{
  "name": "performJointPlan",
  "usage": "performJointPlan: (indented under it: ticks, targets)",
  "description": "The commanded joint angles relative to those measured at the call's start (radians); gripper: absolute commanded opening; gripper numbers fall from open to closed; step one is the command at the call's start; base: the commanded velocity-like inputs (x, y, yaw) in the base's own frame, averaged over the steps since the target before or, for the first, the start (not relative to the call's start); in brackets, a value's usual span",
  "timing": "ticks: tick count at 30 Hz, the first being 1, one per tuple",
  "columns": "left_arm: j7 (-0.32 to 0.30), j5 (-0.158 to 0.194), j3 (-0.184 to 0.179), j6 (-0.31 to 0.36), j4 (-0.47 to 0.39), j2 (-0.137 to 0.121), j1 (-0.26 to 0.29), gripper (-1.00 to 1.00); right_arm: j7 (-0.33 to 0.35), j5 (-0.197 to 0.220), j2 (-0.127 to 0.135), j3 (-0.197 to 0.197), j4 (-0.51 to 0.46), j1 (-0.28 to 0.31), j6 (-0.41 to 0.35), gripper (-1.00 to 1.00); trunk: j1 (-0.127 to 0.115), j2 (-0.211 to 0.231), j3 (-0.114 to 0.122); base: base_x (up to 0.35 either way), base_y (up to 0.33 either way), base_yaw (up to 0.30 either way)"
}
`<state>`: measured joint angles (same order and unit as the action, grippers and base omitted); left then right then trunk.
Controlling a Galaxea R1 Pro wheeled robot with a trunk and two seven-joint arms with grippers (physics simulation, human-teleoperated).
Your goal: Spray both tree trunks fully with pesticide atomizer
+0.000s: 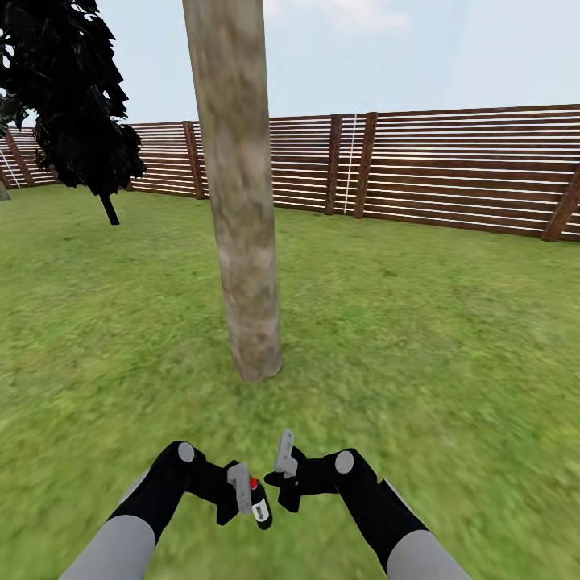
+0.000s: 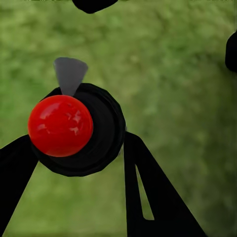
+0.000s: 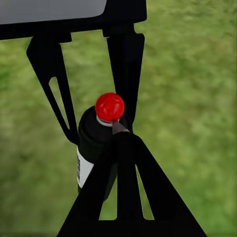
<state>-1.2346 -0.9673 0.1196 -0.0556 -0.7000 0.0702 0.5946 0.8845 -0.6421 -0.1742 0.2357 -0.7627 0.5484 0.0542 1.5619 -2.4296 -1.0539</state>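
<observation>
The pesticide atomizer (image 1: 261, 506) is a small black bottle with a red cap and a white label. My left gripper (image 1: 242, 490) is shut on it, low in front of me. In the left wrist view the red cap (image 2: 60, 125) and black body sit between both fingers (image 2: 148, 192). My right gripper (image 1: 283, 466) is shut with nothing in it, close beside the bottle. In the right wrist view its joined fingers (image 3: 123, 197) point at the atomizer (image 3: 94, 138); I cannot tell whether they touch. A tree trunk (image 1: 242, 201), thick and mottled grey-brown, rises just ahead on the garden lawn (image 1: 419, 346).
A brown slatted fence (image 1: 451, 169) runs across the back of the garden. A dark, near-black cypress (image 1: 72, 97) stands at the far left. Grass stretches on both sides of the trunk.
</observation>
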Motion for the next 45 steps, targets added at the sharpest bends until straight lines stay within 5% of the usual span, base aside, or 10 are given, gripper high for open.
performJointPlan:
  ticks: [1, 37, 43, 45]
  targets:
    - [-0.005, -0.008, 0.007, -0.006, 0.000, 0.003, 0.001, -1.00, 0.002, -0.010, 0.000, -0.001, -0.001, 0.000, 0.006, -1.00, 0.000, 0.000, -0.001, 0.000, 0.000, 0.000]
    - [0.004, -0.001, 0.008, -0.006, 0.001, 0.026, -0.001, -1.00, 0.002, -0.010, 0.001, -0.001, -0.003, 0.000, 0.007, -1.00, 0.000, 0.000, -0.001, 0.000, 0.000, 0.000]
    - [0.006, -0.007, 0.006, -0.008, 0.012, 0.013, -0.001, -1.00, 0.002, -0.010, 0.001, -0.001, -0.003, 0.000, 0.007, -1.00, 0.000, 0.000, -0.001, 0.000, 0.000, 0.000]
    - [0.006, -0.011, 0.005, -0.009, 0.012, -0.012, -0.004, -1.00, 0.002, -0.010, 0.001, -0.001, -0.003, 0.000, 0.007, -1.00, 0.000, 0.000, -0.001, 0.000, 0.000, 0.000]
